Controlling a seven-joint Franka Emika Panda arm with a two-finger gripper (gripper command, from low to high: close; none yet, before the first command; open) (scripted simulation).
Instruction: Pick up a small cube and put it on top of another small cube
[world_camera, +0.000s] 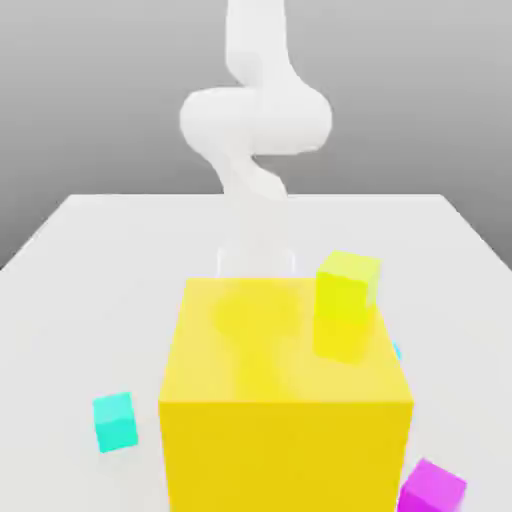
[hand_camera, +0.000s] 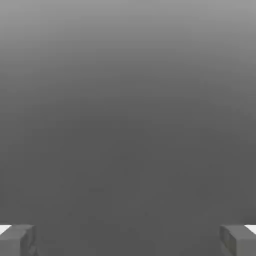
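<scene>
We judge the sky-blue small cube (world_camera: 397, 351) rigid and light; we grasp it across opposite flat faces. The gripper (hand_camera: 128, 240) stands fully released, holding nothing.

Smooth blocks on a matt table

The big yellow cube (world_camera: 285, 440) has a glossy top that mirrors the lime-yellow cube (world_camera: 347, 287) resting on it; beside it, the turquoise cube (world_camera: 115, 421), magenta cube (world_camera: 432, 488) and white table (world_camera: 90, 300) look matt and smooth.

Big yellow cube (world_camera: 285, 400) hides most of sky-blue cube (world_camera: 397, 351).
</scene>
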